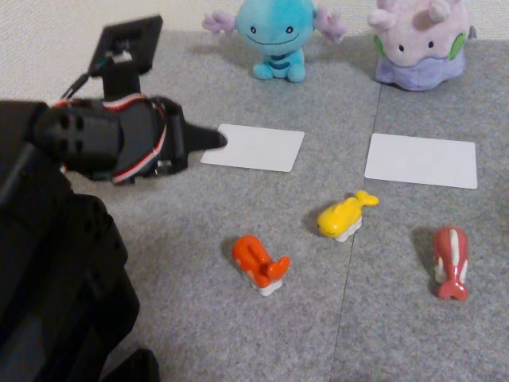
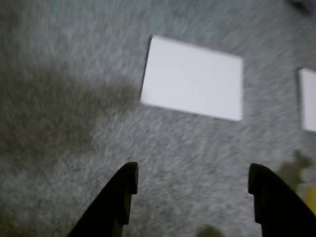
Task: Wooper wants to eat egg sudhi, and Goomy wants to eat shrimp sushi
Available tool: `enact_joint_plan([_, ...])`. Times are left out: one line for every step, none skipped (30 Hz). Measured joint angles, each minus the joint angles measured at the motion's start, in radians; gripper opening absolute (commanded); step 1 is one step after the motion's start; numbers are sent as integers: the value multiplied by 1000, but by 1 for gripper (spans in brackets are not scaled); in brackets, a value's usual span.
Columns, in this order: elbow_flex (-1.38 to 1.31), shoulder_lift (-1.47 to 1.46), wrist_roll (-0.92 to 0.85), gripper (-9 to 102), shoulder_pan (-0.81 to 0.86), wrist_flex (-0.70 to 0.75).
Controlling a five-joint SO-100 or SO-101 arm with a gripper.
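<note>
Yellow egg sudhi (image 1: 345, 215) lies on the grey carpet surface (image 1: 159, 318), right of the gripper (image 2: 192, 180) and nearer the camera in the fixed view, tail pointing up-right. The jaws are part open and hold nothing. Wooper (image 1: 273, 36) sits behind a white card (image 1: 253, 147); shrimp sushi (image 1: 259, 263) lies near the egg.

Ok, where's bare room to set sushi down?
Both white cards are bare: one before Wooper, one before Goomy. The open claw hangs over bare carpet. Crowded: the sushi row below the cards.
</note>
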Motion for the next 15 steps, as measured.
enact_joint_plan([-31, 2, 0, 28, 8, 11])
enact_joint_plan([-64, 2, 0, 28, 14, 23])
enact_joint_plan([-104, 0, 0, 28, 18, 41])
enact_joint_plan([-140, 2, 0, 28, 25, 55])
enact_joint_plan([-176, -5, 0, 28, 26, 67])
enact_joint_plan([-213, -15, 0, 28, 25, 78])
enact_joint_plan([-247, -32, 0, 28, 23, 83])
enact_joint_plan([-279, -57, 0, 28, 23, 84])
enact_joint_plan([-318, -98, 0, 28, 31, 84])
enact_joint_plan([-353, -143, 0, 28, 41, 84])
enact_joint_plan([-387, -193, 0, 28, 57, 84])
enact_joint_plan([-422, -250, 0, 28, 72, 84])
enact_joint_plan([-463, -316, 2, 28, 91, 84])
enact_joint_plan([-500, -379, 2, 28, 112, 83])
enact_joint_plan([-537, -442, 2, 28, 135, 84])
